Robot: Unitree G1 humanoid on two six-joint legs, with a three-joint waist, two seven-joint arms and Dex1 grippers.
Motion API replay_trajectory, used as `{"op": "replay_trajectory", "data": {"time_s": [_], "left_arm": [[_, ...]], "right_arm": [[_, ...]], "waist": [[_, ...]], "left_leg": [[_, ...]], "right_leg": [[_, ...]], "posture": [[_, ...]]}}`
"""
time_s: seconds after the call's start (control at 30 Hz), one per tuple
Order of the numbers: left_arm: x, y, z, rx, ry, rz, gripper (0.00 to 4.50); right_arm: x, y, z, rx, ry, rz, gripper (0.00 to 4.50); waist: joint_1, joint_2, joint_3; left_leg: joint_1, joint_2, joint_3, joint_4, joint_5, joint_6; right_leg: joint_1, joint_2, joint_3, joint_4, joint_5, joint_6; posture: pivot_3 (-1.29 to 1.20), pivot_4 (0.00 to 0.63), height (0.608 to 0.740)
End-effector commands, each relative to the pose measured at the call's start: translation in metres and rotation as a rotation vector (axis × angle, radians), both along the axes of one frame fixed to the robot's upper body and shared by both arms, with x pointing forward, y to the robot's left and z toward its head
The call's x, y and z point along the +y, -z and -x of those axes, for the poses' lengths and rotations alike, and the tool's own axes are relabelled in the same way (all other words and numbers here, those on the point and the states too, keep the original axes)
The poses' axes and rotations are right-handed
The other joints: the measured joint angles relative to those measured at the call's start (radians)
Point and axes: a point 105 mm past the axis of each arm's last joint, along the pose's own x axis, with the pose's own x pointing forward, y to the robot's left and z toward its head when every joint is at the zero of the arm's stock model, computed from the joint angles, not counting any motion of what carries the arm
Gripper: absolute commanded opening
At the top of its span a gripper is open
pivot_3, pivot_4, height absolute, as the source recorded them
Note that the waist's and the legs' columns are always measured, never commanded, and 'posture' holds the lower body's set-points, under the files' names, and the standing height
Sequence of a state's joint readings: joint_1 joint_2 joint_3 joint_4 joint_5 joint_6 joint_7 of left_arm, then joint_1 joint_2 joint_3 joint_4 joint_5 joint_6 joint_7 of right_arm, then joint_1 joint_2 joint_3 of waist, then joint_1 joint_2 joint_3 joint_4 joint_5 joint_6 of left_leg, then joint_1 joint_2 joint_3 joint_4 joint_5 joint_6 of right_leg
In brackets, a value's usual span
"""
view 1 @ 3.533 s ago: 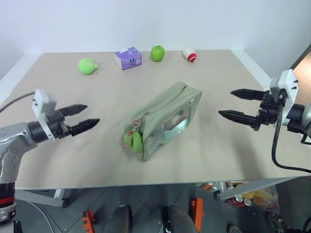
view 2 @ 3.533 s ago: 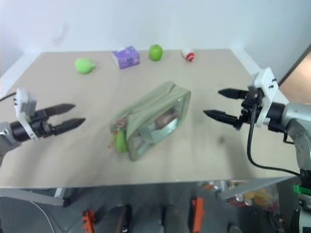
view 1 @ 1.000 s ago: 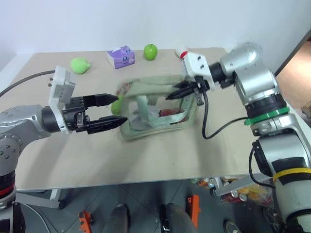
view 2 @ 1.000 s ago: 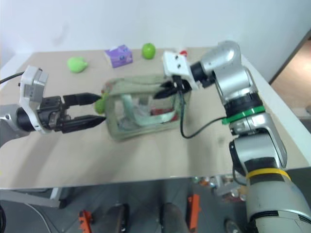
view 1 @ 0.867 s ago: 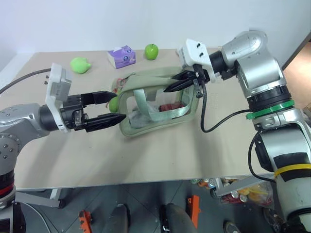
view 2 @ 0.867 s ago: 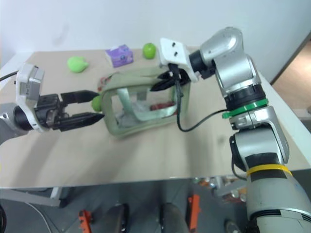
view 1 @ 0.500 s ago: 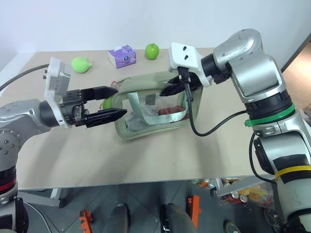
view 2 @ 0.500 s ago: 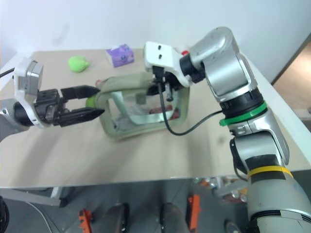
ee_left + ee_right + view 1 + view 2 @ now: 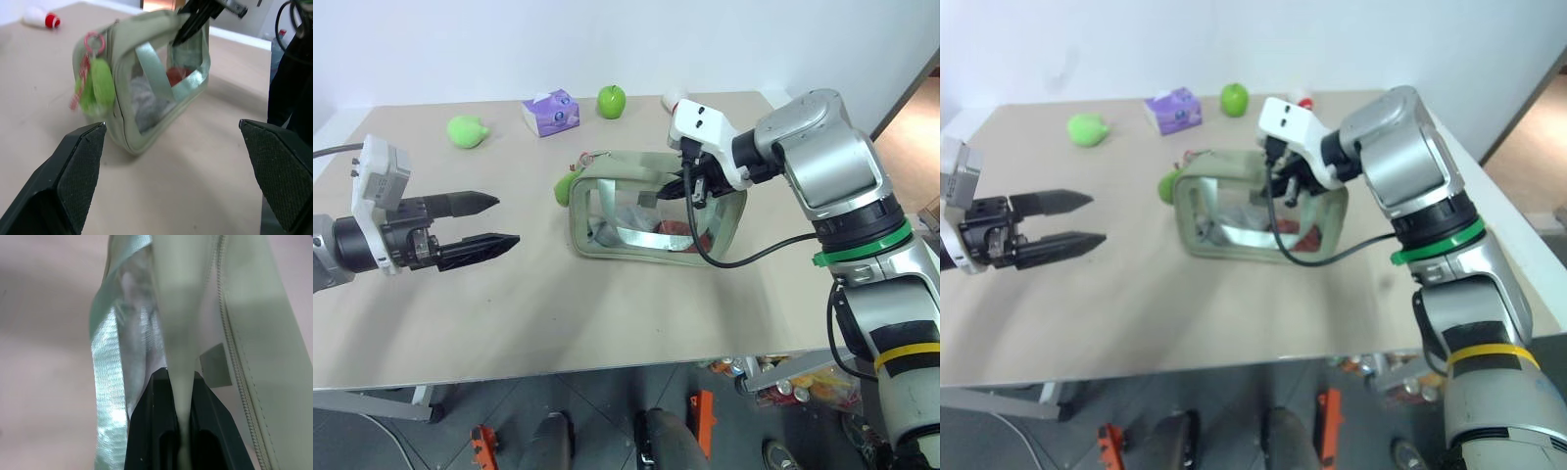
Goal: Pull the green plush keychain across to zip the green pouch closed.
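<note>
Holding: the right gripper (image 9: 677,189) is clamped on a pale fabric strap of the green pouch (image 9: 651,211); the right wrist view shows the strap pinched between both black fingers (image 9: 161,431).
Pouch position: it stands on the table (image 9: 607,304), clear side window toward the robot. Half a second ago it sat tilted, nearer the left arm; it now rests squarer, with its keychain end turned toward the left gripper.
Keychain: the green plush keychain (image 9: 568,186) hangs off the pouch's end nearest the left gripper, with its pinkish cord and ring (image 9: 93,41) just above it, so the zipper looks not yet pulled across.
Left gripper: the left gripper (image 9: 480,221) has drawn back from the pouch; a second ago its tips reached the keychain end, now it hangs apart, fingers spread wide and holding nothing.
Meaning: the pouch appears braced and presented for zipping, yet the pulling hand has retreated, so the grab on the keychain is still to come.
Bystanders: beyond the pouch lie a lime plush blob (image 9: 465,130), purple tissue box (image 9: 549,112) and green apple (image 9: 611,101), clear of the work.
</note>
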State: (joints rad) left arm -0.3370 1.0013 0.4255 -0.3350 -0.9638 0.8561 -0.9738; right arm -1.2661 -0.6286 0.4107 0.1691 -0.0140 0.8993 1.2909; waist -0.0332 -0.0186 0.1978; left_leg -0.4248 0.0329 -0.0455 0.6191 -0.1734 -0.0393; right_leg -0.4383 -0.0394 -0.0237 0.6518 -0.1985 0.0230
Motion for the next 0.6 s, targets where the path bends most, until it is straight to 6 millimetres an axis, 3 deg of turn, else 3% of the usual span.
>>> {"op": "replay_trajectory", "data": {"time_s": [0.03,0.3,0.6], "left_arm": [[-0.012,-0.004,0.005,-0.041,0.037,0.008,4.5],[-0.024,0.0,0.003,-0.021,0.076,0.028,4.5],[-0.027,-0.006,-0.001,-0.02,0.098,0.064,4.5]], "right_arm": [[0.016,-0.012,0.012,-0.02,-0.033,-0.075,0.03],[0.02,-0.007,0.023,0.006,-0.095,-0.093,0.03],[0.01,-0.025,0.024,-0.026,-0.128,-0.105,0.03]], "waist": [[0.0,0.0,0.0],[-0.001,0.0,0.0],[-0.003,0.0,0.0]], "left_leg": [[0.0,0.0,0.0,0.0,0.0,0.0],[0.0,0.0,0.001,0.001,0.0,0.0],[0.0,0.002,0.001,0.001,0.0,0.0]], "right_leg": [[0.0,0.0,0.0,0.0,0.0,0.0],[0.0,0.001,0.001,0.0,0.002,0.001],[0.0,0.003,0.002,0.0,0.002,0.0]], "posture": [[0.0,0.15,0.74],[0.0,0.15,0.74],[0.0,0.15,0.74]]}}
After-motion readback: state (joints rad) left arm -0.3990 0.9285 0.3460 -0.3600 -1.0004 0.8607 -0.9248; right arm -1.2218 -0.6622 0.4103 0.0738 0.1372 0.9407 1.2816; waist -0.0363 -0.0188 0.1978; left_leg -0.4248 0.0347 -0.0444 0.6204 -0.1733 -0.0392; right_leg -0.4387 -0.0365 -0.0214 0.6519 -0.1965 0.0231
